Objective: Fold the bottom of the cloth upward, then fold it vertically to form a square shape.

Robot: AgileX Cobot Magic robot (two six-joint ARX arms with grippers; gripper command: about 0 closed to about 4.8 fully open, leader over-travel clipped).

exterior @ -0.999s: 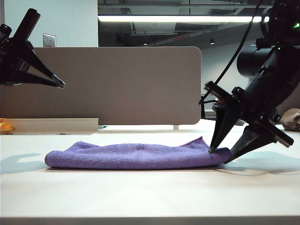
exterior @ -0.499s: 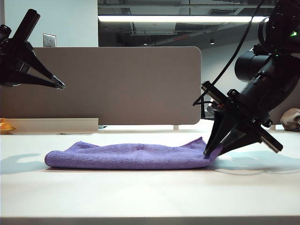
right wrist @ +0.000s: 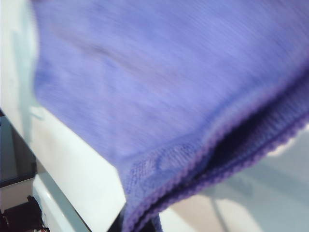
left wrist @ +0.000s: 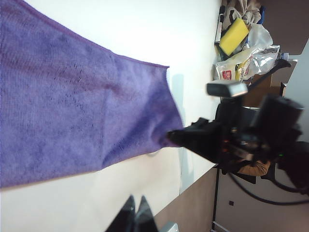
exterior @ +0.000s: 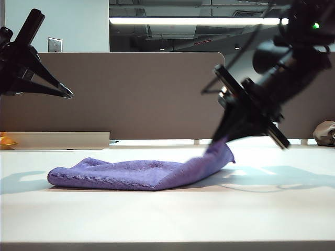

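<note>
pinching the right-hand end of the cloth (exterior: pixel 141 172), the right gripper (exterior: pixel 222 137) has its jaws clamped together on the fabric and holds that end clear of the white table (exterior: pixel 167 214). from the grip the purple cloth slopes down and away toward the left gripper's side, where the rest of it lies flat in a folded band on the table. in the right wrist view the cloth (right wrist: pixel 159 96) fills almost everything just ahead of the claw, blurred, with its darker stitched hem running along the folded edge and bare table showing past it.

the left gripper (exterior: pixel 67 94) hangs well above the table, high over the far left end of the cloth and touching nothing; its two fingers meet at the tips, so the jaws are together and empty. in the left wrist view its dark fingertips (left wrist: pixel 136 215) sit at the picture's edge, the cloth (left wrist: pixel 72 101) spreads across the table beneath, and beyond it the right gripper (left wrist: pixel 175 137) grips the cloth's corner.

nothing lies between either claw and the cloth. behind the cloth, past the table's back edge, stands a beige partition panel (exterior: pixel 136 94). beyond the right gripper a small brown-grey lumpy object (exterior: pixel 324 133) sits at the far right, well apart from the cloth. past the left gripper, at the far left edge, an orange object (exterior: pixel 6 140) shows only in part. the left wrist view also shows a clutter of bags with a yellow sponge-like block (left wrist: pixel 232 35) far behind the right arm.
</note>
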